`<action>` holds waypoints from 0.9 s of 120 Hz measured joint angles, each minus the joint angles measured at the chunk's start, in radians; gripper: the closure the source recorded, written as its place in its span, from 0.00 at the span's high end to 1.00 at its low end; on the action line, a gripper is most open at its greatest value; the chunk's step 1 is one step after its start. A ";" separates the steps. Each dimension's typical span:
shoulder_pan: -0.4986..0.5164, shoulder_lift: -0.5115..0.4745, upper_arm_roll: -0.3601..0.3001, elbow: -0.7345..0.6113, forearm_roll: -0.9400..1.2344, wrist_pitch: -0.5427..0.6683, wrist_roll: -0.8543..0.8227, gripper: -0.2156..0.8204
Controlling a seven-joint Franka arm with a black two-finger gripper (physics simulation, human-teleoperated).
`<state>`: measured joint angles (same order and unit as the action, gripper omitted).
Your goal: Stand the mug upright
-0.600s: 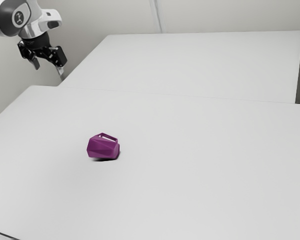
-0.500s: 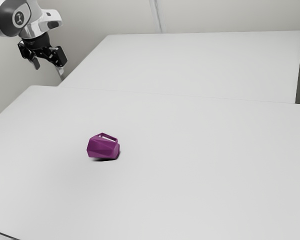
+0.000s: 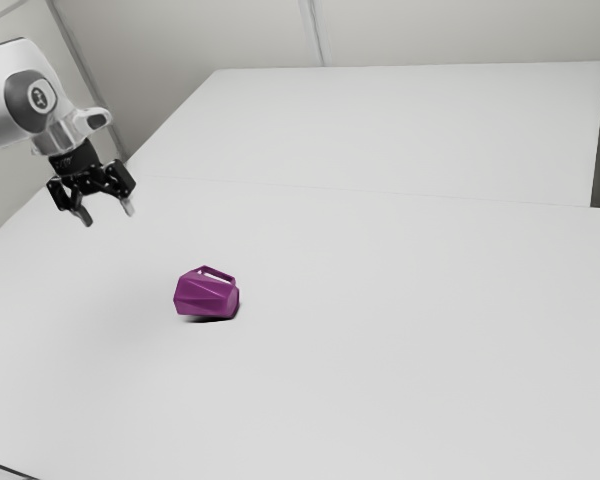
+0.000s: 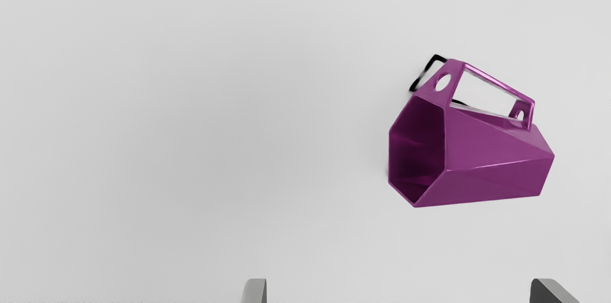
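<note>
Plainly, jaws stand wide apart, clear of purple mug [image 4: 491, 150] on its side.

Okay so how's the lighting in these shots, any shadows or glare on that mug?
In the exterior view, soft, pale light on the tabletop and a thin dark shadow under the mug; in the wrist view, a black shadow outline beside the handle, a dark interior, fine bright glints along the handle, no broad glare.

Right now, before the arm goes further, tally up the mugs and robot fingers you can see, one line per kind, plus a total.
Purple mug, lying on its side: 1
Robot fingers, spread apart: 2
Total: 3
</note>
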<state>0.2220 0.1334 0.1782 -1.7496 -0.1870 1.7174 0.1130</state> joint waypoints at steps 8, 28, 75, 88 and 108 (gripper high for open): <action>0.020 0.041 0.000 -0.005 -0.076 -0.001 0.003 0.79; 0.034 0.121 0.001 -0.054 -0.275 -0.002 0.010 0.79; 0.071 0.253 0.003 -0.083 -0.525 0.004 0.084 0.79; 0.070 0.276 0.003 -0.082 -0.573 0.008 0.101 0.79; 0.065 0.294 -0.001 -0.082 -0.632 0.029 0.124 0.79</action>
<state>0.2868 0.4274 0.1768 -1.8318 -0.8186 1.7462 0.2371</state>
